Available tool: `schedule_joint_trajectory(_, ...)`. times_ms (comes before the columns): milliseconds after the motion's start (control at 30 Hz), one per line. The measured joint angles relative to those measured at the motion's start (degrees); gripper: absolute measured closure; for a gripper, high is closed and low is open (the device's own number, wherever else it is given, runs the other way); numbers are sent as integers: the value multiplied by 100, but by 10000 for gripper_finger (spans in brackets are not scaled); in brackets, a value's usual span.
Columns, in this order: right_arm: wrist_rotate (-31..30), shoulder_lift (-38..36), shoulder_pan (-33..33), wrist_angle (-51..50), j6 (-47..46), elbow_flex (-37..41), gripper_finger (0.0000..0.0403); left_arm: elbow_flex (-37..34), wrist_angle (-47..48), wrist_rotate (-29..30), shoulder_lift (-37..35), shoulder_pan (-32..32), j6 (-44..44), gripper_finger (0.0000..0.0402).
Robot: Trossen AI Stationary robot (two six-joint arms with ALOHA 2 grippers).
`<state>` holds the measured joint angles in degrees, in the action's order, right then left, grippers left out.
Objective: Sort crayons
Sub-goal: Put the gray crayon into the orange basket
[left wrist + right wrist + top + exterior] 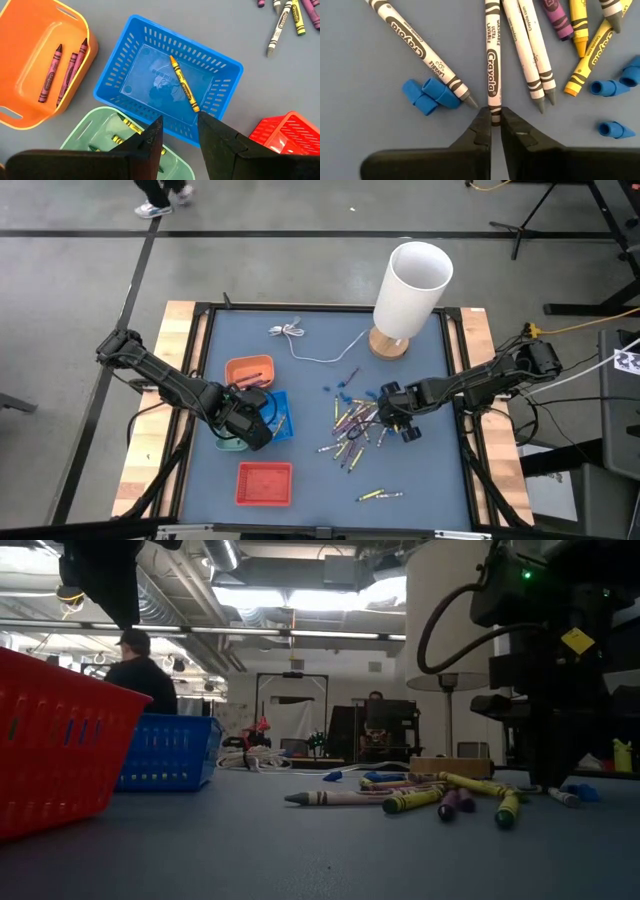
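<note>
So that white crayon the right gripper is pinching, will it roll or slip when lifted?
The right gripper grips the white crayon at its very end, so it may pivot. It looks round with a smooth paper wrap, so it would probably roll if dropped.

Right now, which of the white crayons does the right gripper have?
The upright middle white crayon: the right gripper is shut on its lower end. The slanted one by the blue bits lies free.

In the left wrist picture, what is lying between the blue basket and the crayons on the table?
Nothing: in the left wrist view only bare table lies between the blue basket and the loose crayons.
</note>
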<state>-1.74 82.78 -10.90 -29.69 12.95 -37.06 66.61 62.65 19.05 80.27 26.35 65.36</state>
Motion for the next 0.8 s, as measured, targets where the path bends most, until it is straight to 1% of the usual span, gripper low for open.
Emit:
schedule_joint_trajectory(167, -35, 14, 0, -94, 0, -107, 383, 0, 0, 0, 0, -1, 0, 296)
schedule_joint_trajectory(300, -83, 20, 9, -323, 0, -413, 385, 0, -2, 0, -2, -2, 0, 296)
schedule_joint_trajectory(533, -57, 17, 9, -1204, 0, -1258, 385, 0, -94, 0, 0, 0, 0, 296)
schedule_joint_trajectory(633, -42, 16, 9, -1432, -24, -1648, 385, 0, -94, 0, 0, -2, 0, 296)
schedule_joint_trajectory(800, -14, 9, 7, -1214, -240, -2152, 385, 0, -92, 37, 0, -2, 0, 296)
